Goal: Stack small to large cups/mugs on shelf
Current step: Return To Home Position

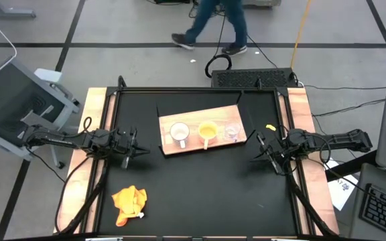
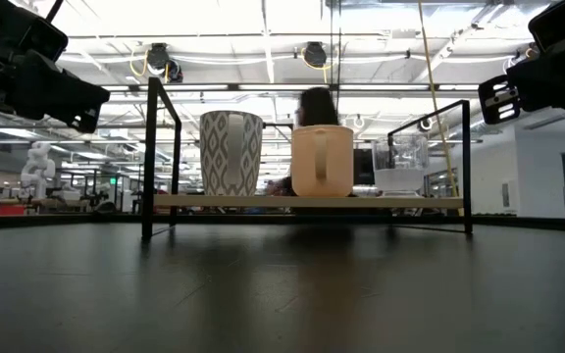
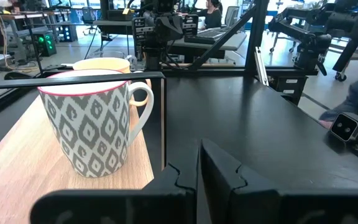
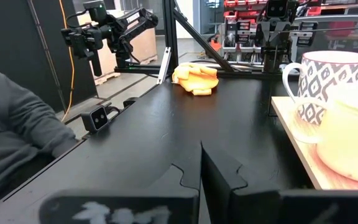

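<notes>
Three cups [image 1: 208, 130] are sitting on the shelf [image 1: 220, 115], centre frame. Left gripper [image 1: 134, 148] and right gripper [image 1: 263, 152] are hanging clenched, empty, either side; a wide swing risks bumping it.

Legible text: we find none. The white sheet [image 1: 342, 193] off the worktop [image 1: 200, 187] at four o'clock bears dark marks too small to read. The grey-patterned mug [image 3: 92, 124] carries ornament only.

Table [image 1: 200, 194] bears cloth [image 1: 129, 203] and shelf [image 1: 193, 118] holding three mugs [image 1: 207, 132].
</notes>
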